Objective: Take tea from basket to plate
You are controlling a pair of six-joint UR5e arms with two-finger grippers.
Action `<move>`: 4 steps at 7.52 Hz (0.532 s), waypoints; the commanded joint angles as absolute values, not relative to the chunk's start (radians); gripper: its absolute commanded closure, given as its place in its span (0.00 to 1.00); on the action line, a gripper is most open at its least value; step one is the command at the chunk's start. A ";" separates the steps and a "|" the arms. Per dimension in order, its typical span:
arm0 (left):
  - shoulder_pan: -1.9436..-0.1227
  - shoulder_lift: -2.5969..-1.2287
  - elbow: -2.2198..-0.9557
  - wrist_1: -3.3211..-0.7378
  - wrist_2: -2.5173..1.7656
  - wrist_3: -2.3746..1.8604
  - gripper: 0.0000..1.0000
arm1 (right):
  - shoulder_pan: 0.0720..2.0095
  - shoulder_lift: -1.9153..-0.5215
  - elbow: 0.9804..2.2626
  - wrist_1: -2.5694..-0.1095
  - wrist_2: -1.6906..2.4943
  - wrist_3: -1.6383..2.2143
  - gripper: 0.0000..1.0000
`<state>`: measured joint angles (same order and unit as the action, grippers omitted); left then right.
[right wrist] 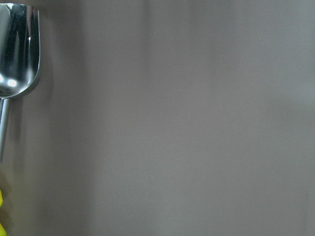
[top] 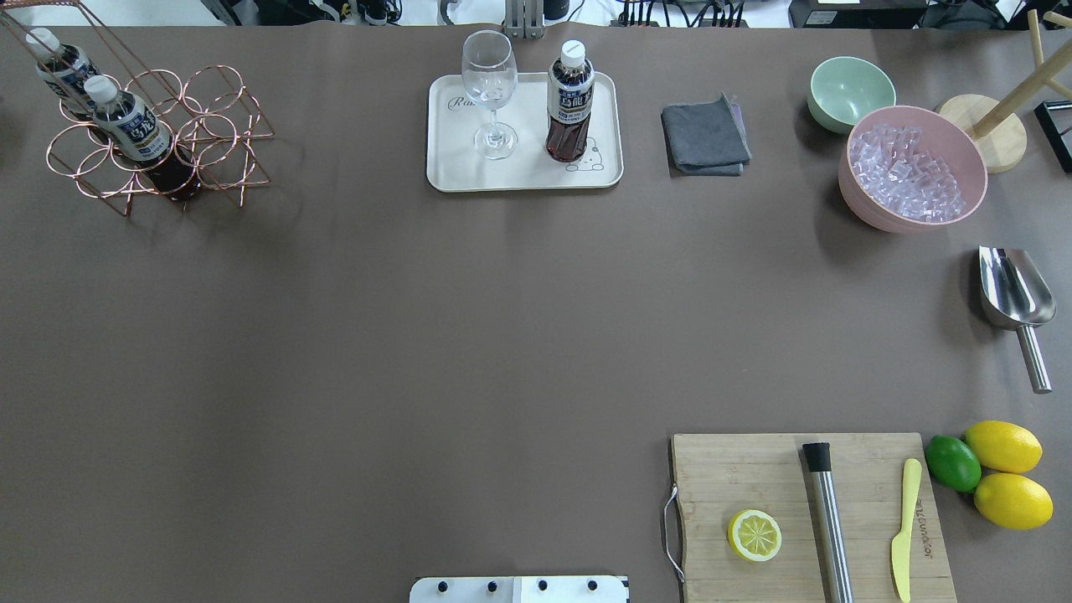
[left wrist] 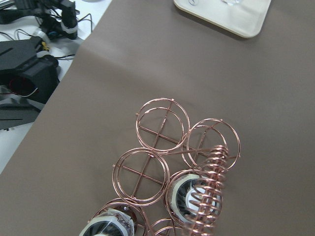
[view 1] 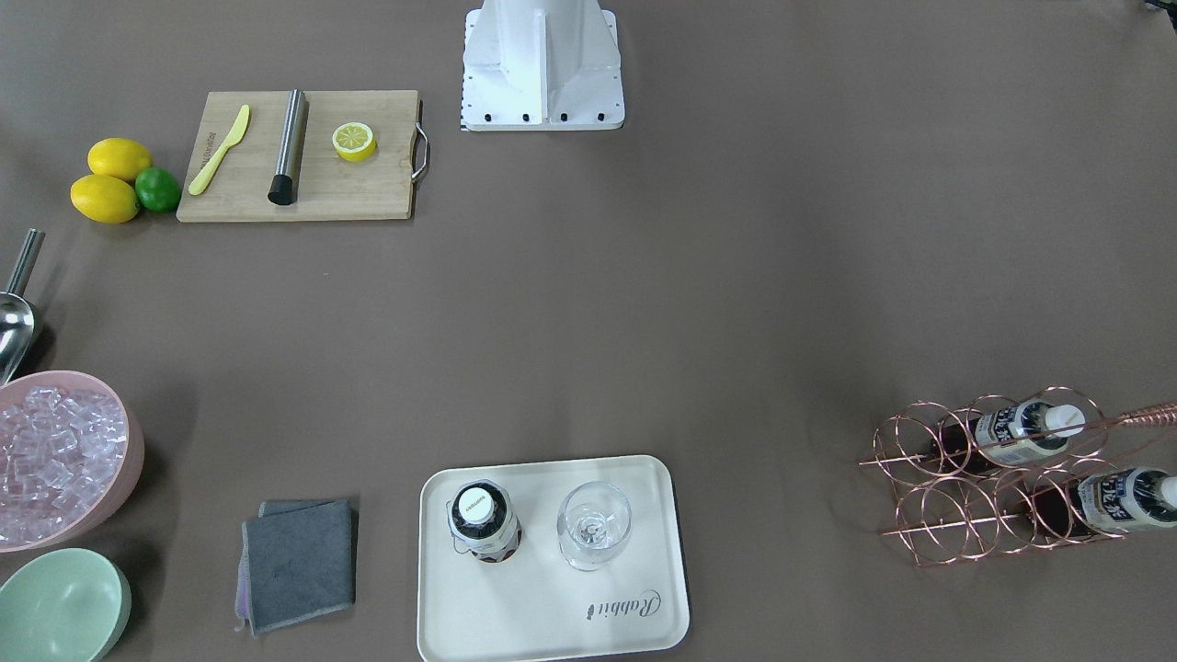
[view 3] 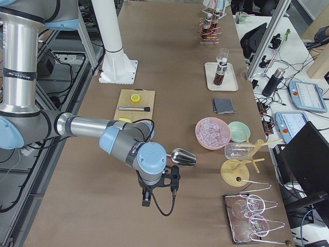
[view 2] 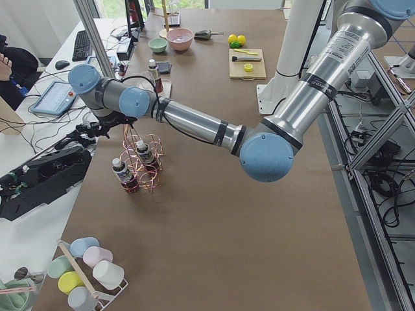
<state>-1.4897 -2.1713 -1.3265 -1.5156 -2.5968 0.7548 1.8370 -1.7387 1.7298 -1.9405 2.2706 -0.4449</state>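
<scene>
Tea (top: 570, 105) upright on plate (top: 523, 172), well apart from left claw (view 2: 107, 123) above basket (top: 201, 126)

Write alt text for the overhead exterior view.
One tea bottle stands on the cream tray beside a wine glass; two other bottles sit in the copper wire basket at top left. A cutting board lies bottom right.

A shiny metal scoop (right wrist: 17, 54) lies at the upper left on the brown tabletop (right wrist: 187, 128).
</scene>
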 commanded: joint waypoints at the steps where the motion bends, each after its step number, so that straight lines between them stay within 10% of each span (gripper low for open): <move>1: -1.598 -2.155 -1.333 -1.519 -2.637 0.571 0.02 | 1.839 -1.740 1.729 -1.940 2.270 -0.445 0.00; 4: -1.641 -2.050 -1.321 -1.520 -2.658 0.274 0.02 | 1.839 -1.740 1.730 -1.940 2.272 -0.445 0.00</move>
<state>-1.6234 -2.0991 -1.3274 -1.5212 -2.6604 0.4691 1.8391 -1.7395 1.7299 -1.9405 2.2710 -0.4449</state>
